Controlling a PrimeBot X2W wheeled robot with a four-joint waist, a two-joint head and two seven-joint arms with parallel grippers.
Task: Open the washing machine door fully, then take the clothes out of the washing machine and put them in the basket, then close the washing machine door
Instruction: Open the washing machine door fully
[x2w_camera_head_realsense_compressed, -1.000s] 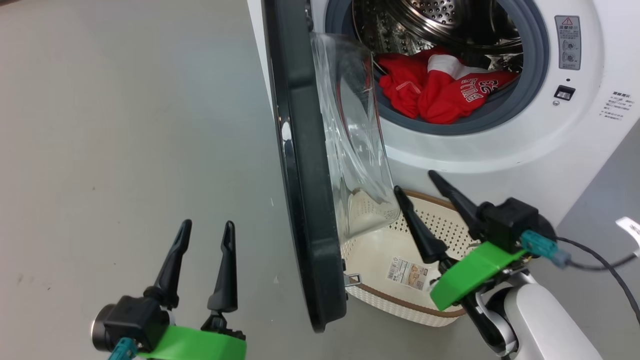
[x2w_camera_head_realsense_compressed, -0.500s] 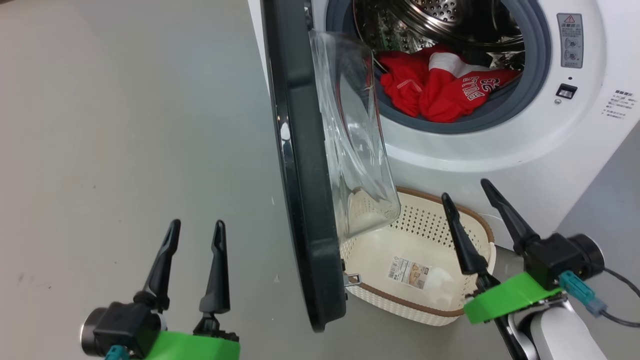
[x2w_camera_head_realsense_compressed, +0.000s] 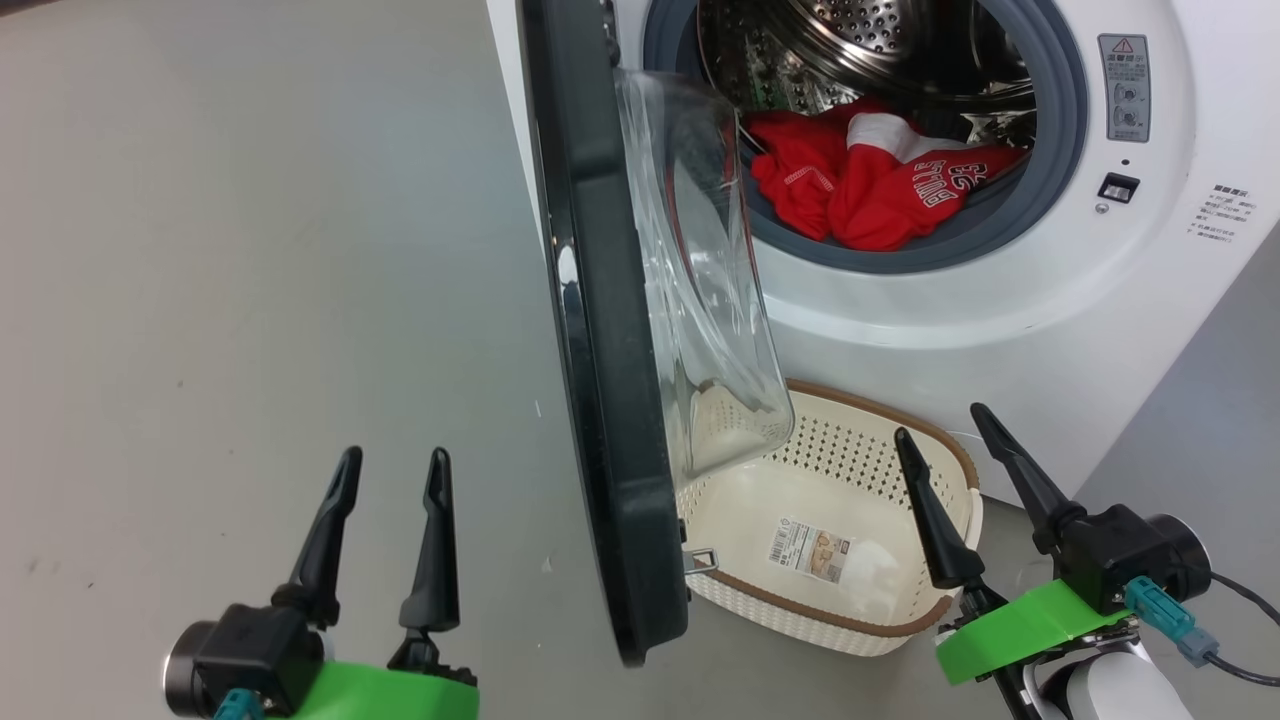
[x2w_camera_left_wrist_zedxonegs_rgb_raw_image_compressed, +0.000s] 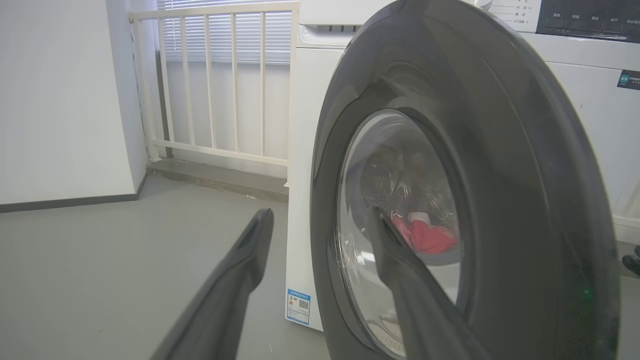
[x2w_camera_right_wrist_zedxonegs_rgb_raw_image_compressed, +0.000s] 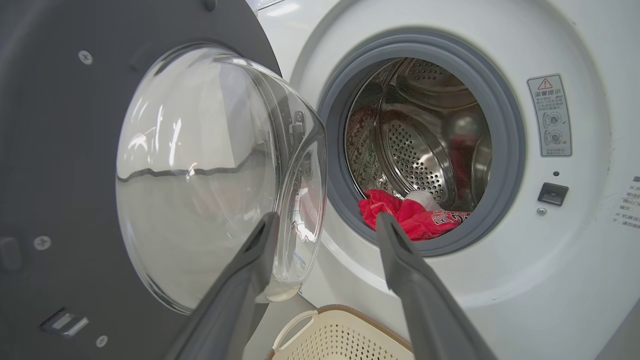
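Observation:
The washing machine (x2w_camera_head_realsense_compressed: 1010, 300) stands ahead with its door (x2w_camera_head_realsense_compressed: 600, 350) swung out about halfway, edge-on to the head view, the glass bowl facing the drum. Red clothes (x2w_camera_head_realsense_compressed: 880, 185) with white lettering lie at the drum's mouth, over the grey ring. The basket (x2w_camera_head_realsense_compressed: 850, 622) sits on the floor below the opening, holding nothing but its label. My left gripper (x2w_camera_head_realsense_compressed: 394, 458) is open, left of the door, over bare floor. Beside the basket's right rim, my right gripper (x2w_camera_head_realsense_compressed: 941, 423) is also open. The right wrist view shows the clothes (x2w_camera_right_wrist_zedxonegs_rgb_raw_image_compressed: 415, 217) beyond my open right gripper (x2w_camera_right_wrist_zedxonegs_rgb_raw_image_compressed: 326, 220).
Grey floor spreads to the left of the door. A white railing (x2w_camera_left_wrist_zedxonegs_rgb_raw_image_compressed: 215, 75) and a white wall stand behind the machine's left side. A dark cable (x2w_camera_head_realsense_compressed: 1240, 670) trails from my right wrist. The machine's right edge leaves a strip of floor at the far right.
My right gripper has drawn back from over the basket, moving right and down in the head view. The left gripper barely moved. The door, clothes and basket have stayed put.

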